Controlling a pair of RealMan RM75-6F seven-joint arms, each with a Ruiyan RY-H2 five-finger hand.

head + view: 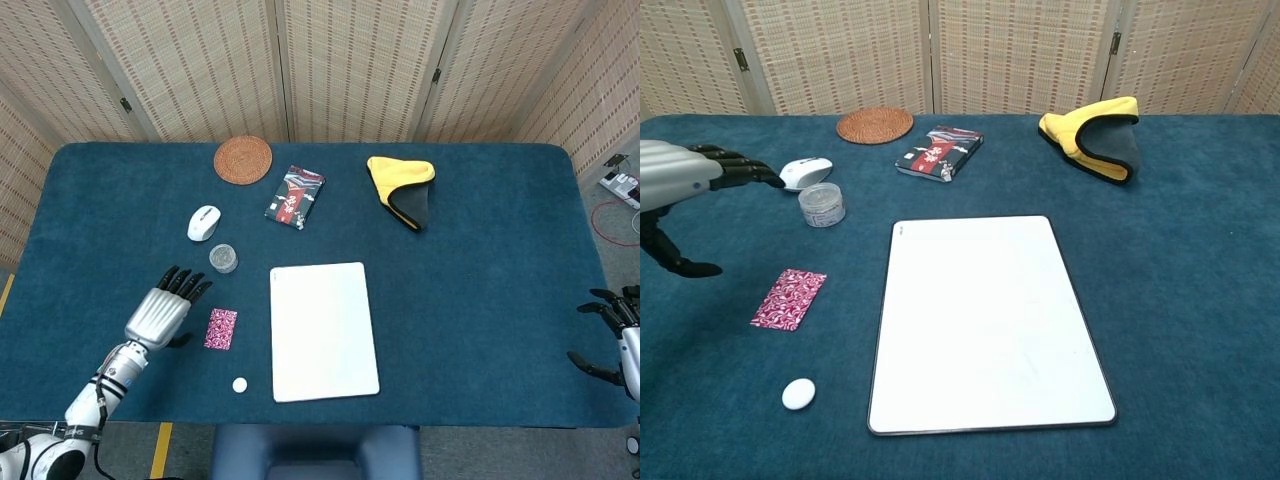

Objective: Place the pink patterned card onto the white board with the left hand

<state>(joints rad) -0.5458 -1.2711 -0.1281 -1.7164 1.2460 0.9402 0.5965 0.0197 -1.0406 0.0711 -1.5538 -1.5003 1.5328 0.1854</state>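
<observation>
Card: pink patterned card [221,328] lies flat near the table's [480,250] front-left edge, just left of the white board [322,330], not touching it.
Left hand: left hand [160,312] hovers beside the card, fingers spread, holding nothing.
Right hand: right hand [612,330] at the right edge, fingers apart, idle.
Grip: card is thin on felt; likely needs a pinch at an edge, not a top press.
Hazard: jar [223,258] and white pebble [239,384] sit near the card; keep fingers off both.

1. The pink patterned card [221,328] is a small rectangle with pink and white swirls. It lies flat on the blue table, just to the right of the left hand [160,313], near its fingers but not touching them.
2. The white board [323,331] is a big, plain white rectangle with a thin dark edge. It lies flat, farther right of that hand, past the card.
</observation>
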